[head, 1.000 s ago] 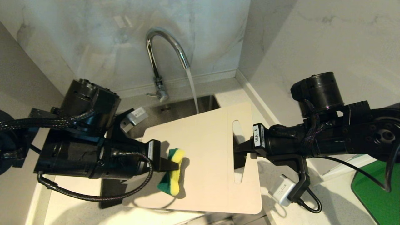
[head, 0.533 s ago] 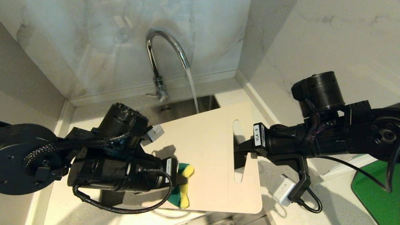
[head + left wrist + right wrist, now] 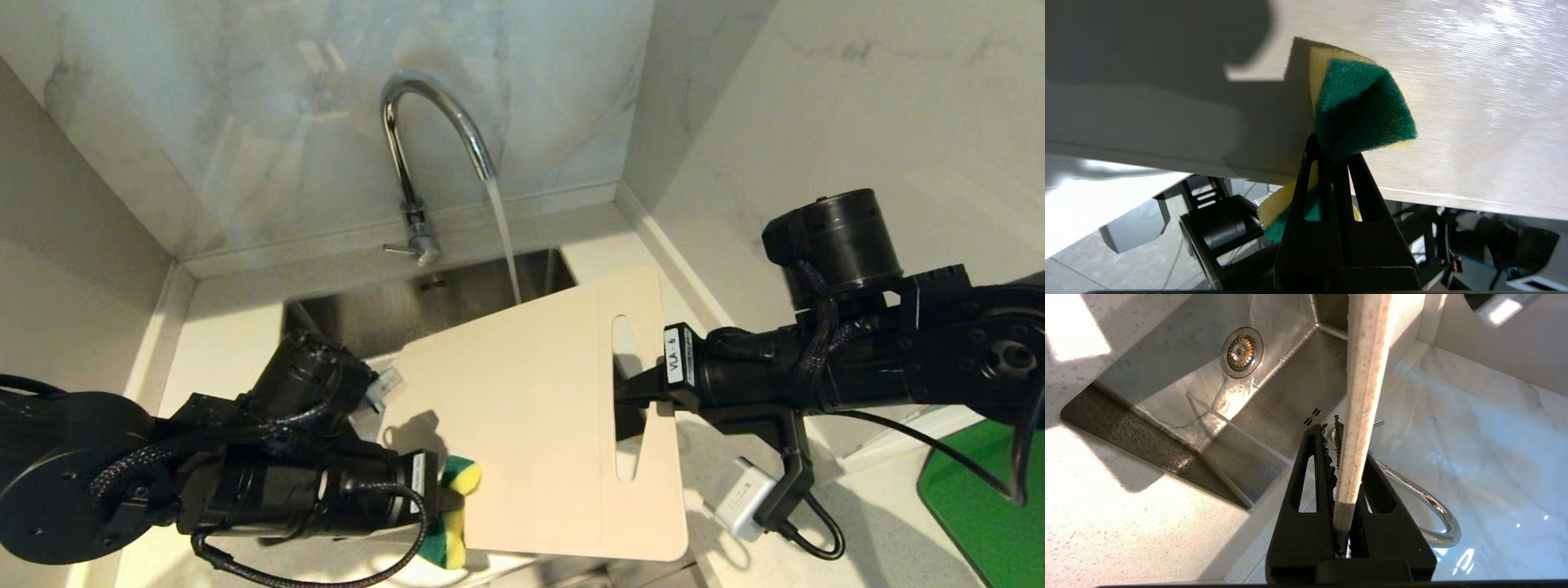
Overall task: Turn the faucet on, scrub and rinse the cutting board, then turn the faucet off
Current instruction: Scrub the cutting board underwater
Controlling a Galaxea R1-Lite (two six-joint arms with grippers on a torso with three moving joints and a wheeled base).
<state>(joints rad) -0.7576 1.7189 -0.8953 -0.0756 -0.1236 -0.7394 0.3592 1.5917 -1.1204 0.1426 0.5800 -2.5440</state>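
The beige cutting board hangs over the sink, with my right gripper shut on its slotted short end. Seen from the right wrist, the board's edge stands clamped between the fingers of the right gripper. My left gripper is shut on a yellow and green sponge at the board's near left corner. In the left wrist view the sponge is pressed against the board's face, pinched by the left gripper. Water runs from the chrome faucet behind the board's far edge.
The steel sink lies under the board, its drain showing in the right wrist view. Marble walls close in at the back and right. A dark green mat lies on the counter at the far right.
My left gripper has dragged the sponge from the board's left middle down to its near left corner, and the left arm has dropped lower. The right gripper still holds the board.
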